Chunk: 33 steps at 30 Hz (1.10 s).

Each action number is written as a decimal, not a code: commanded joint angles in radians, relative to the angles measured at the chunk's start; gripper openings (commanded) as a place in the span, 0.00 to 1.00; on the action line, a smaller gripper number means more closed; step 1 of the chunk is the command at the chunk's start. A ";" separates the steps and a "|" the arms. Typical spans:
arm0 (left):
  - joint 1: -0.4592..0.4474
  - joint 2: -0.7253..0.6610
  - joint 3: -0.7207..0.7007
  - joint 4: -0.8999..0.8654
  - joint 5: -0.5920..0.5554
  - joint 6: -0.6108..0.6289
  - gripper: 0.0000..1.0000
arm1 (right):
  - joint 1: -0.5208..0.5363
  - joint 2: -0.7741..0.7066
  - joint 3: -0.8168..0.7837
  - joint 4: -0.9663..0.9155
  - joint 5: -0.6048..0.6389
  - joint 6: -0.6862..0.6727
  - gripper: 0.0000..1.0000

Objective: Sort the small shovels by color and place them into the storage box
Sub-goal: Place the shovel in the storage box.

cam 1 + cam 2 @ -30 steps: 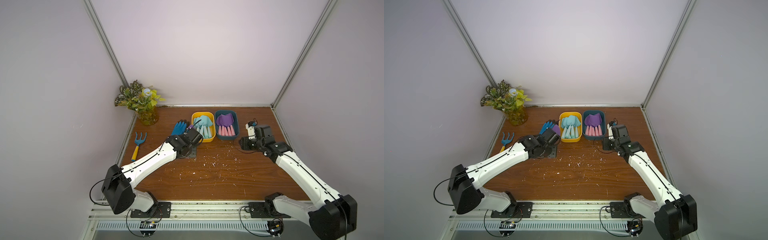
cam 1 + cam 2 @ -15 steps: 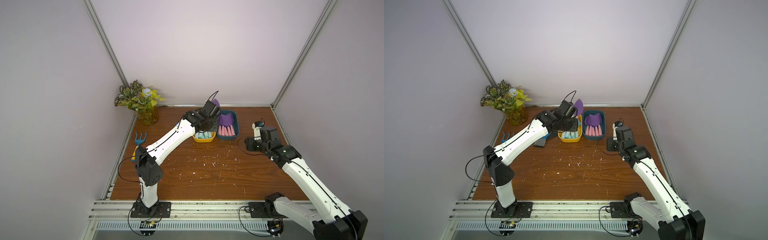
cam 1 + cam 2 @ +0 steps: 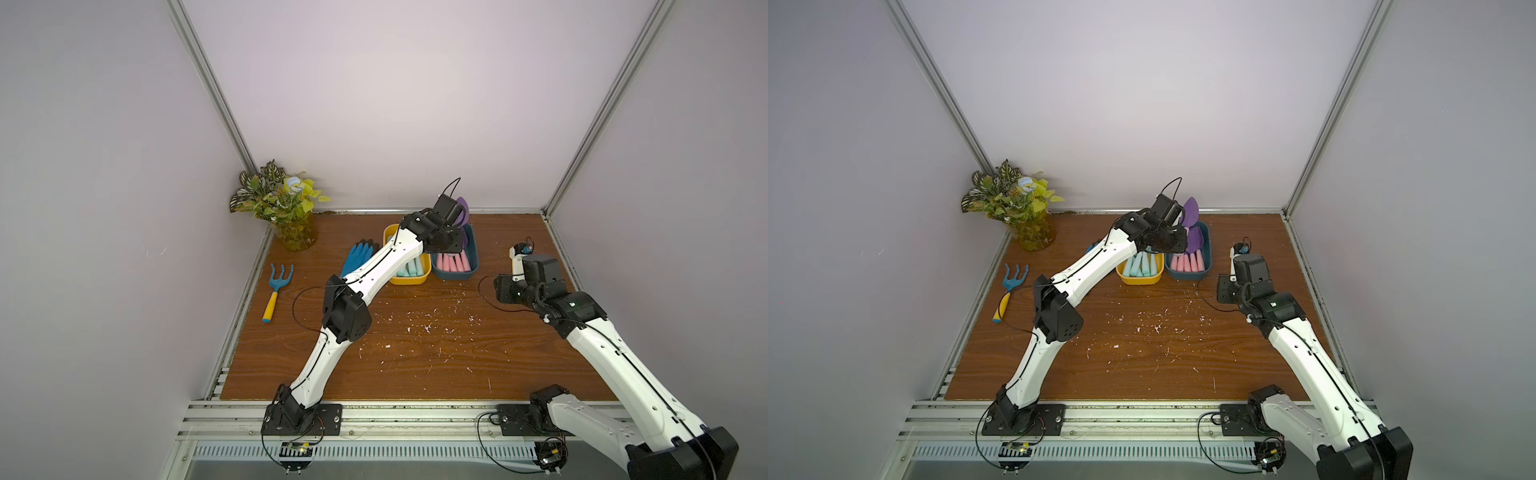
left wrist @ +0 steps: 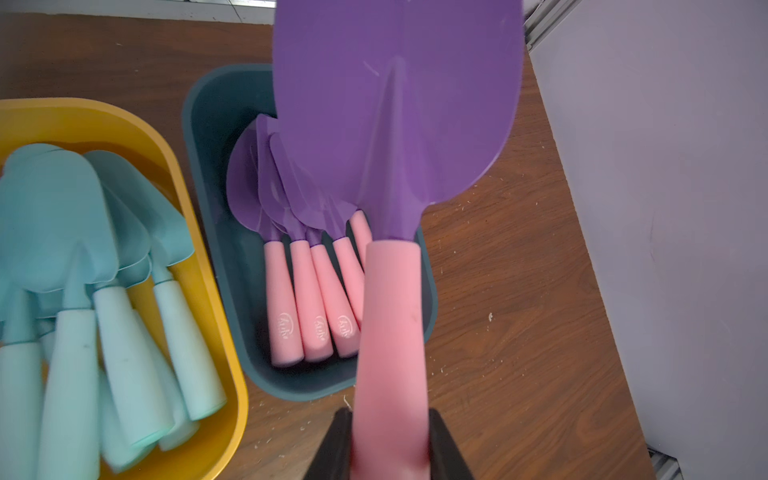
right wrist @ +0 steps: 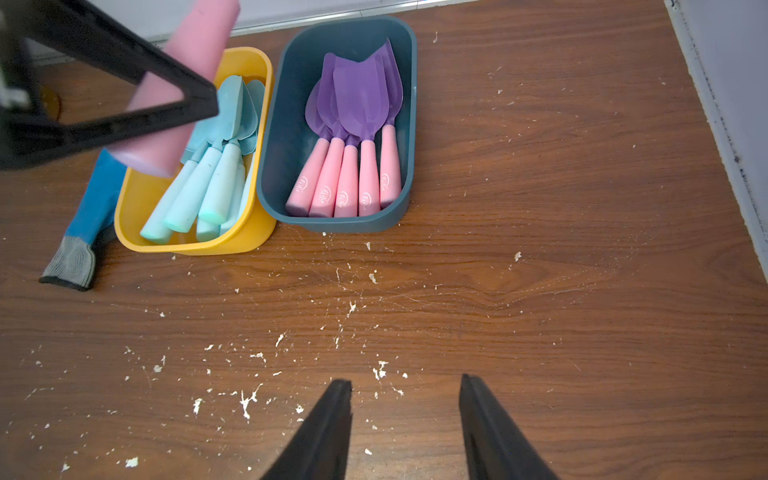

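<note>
Listing, from the front of the surface [image 5: 540,291] to the back wall:

1. Right gripper [image 5: 404,380]: jaws apart, empty, over bare wood with pale flecks, well apart from both bins. It has no evident part in the coming move.
2. Left gripper [image 4: 388,413]: clamped on the pink handle of the purple shovel [image 4: 395,124], which is held in the air above the dark teal bin [image 5: 332,222]. Its long axis runs from the gripper toward the back wall. The blade leads and is tipped upward, as the top view shows [image 3: 1191,212].
3. Dark teal bin: five purple shovels [image 5: 353,108] lie side by side, handles to the front. The held one lies roughly parallel above them, apparently nearer the rim away from the yellow bin.
4. Yellow bin [image 5: 199,247]: touches the teal bin and holds the aqua shovels [image 5: 216,183].

Judgement: what remains is lowering, levelling and releasing, all by the left arm.
</note>
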 commanded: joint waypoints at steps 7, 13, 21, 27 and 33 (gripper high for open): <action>-0.011 0.130 0.092 0.052 -0.020 -0.008 0.04 | -0.006 -0.043 0.013 0.011 0.010 -0.012 0.48; -0.007 0.193 0.093 0.096 -0.016 -0.021 0.04 | -0.006 -0.043 0.011 0.004 0.010 -0.025 0.48; 0.008 0.245 0.093 0.143 -0.002 -0.037 0.05 | -0.008 -0.043 -0.007 0.007 0.002 -0.036 0.48; 0.012 0.263 0.090 0.149 -0.005 -0.037 0.06 | -0.008 -0.047 -0.015 0.006 0.005 -0.042 0.49; 0.015 0.266 0.070 0.149 -0.016 -0.035 0.07 | -0.008 -0.047 -0.016 0.004 0.007 -0.043 0.49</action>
